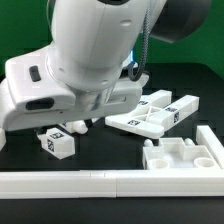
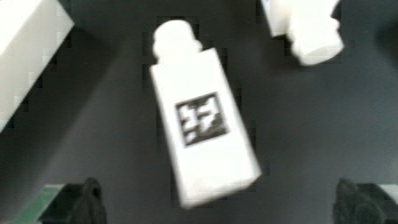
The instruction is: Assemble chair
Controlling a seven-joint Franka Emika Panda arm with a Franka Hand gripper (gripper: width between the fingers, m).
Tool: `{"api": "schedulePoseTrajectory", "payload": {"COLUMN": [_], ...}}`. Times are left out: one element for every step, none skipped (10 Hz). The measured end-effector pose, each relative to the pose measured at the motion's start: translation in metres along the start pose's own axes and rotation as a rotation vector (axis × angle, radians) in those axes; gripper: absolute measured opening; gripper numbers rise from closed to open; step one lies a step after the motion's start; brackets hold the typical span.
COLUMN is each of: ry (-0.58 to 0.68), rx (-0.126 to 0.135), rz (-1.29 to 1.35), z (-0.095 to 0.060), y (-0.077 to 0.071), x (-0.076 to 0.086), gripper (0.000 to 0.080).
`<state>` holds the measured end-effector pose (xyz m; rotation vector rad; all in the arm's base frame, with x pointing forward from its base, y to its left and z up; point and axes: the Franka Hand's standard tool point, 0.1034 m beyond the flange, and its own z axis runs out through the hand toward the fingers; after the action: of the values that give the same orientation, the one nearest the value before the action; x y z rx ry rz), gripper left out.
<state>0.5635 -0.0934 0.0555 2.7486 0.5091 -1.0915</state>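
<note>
In the wrist view a long white chair leg (image 2: pixel 201 120) with a round peg at one end and a square marker tag lies flat on the black table. My gripper (image 2: pixel 219 208) is open above it, with one dark finger (image 2: pixel 75 203) on each side of the leg's blunt end and not touching it. Another white pegged part (image 2: pixel 311 30) lies beyond the leg. In the exterior view the arm's body hides most of the gripper and the leg. A small tagged block (image 1: pixel 58 142), tagged slabs (image 1: pixel 150 115) and a notched slab (image 1: pixel 183 152) lie on the table.
A long plain white rail (image 1: pixel 110 182) runs along the near side of the table. A white edge (image 2: pixel 27 50) shows at the side of the wrist view. The arm's white body (image 1: pixel 90 50) fills much of the exterior view.
</note>
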Motion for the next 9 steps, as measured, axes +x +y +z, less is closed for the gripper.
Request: {"api": "schedulePoseTrajectory", "payload": {"ry": [-0.087, -0.109, -0.118, -0.155, -0.153, -0.153, -0.153, -0.161, -0.204], "rx": [0.009, -0.002, -0.01, -0.024, -0.023, -0.022, -0.022, -0.018, -0.008], "rz": [0.003, -0.011, -0.042, -0.042, -0.041, -0.04, -0.039, -0.039, -0.029], "z": [0.006, 0.008, 0.017, 0.021, 0.021, 0.021, 0.021, 0.023, 0.028], "y": [0.0, 0.004, 0.009, 0.013, 0.013, 0.013, 0.014, 0.014, 0.018], "x": [-0.002, 0.005, 0.004, -0.002, -0.002, -0.002, -0.002, -0.003, -0.002], "gripper": [0.0649, 0.0649, 0.0649, 0.0649, 0.0649, 0.0649, 0.0649, 0.0649, 0.0649]}}
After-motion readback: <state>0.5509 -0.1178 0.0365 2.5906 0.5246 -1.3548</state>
